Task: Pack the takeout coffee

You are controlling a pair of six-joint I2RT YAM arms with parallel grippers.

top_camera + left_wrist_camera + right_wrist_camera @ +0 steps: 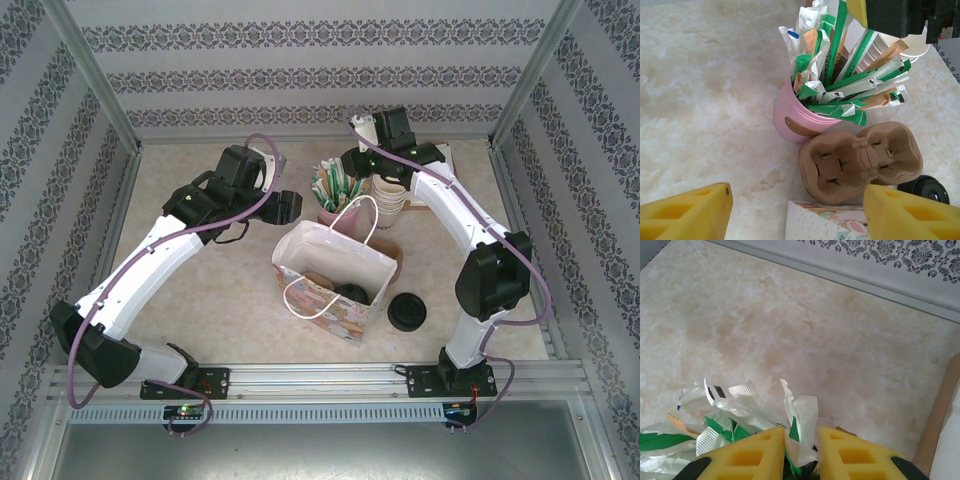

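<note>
Risk: sachet pull upsets the pink cup (790, 120)
Right pincer (801, 450) is nearly together on a white sachet (805, 412) in a crammed bunch; lifting may drag neighbours out or tip the cup. Left pincer (795, 215) is apart, empty. Takeout coffee (350, 292) looks to be inside the bag (345, 318).

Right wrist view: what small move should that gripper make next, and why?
Probably lift straight up. The right gripper looks closed on a white sachet standing among other sachets, so a short rise should free it before heading for the paper bag.
</note>
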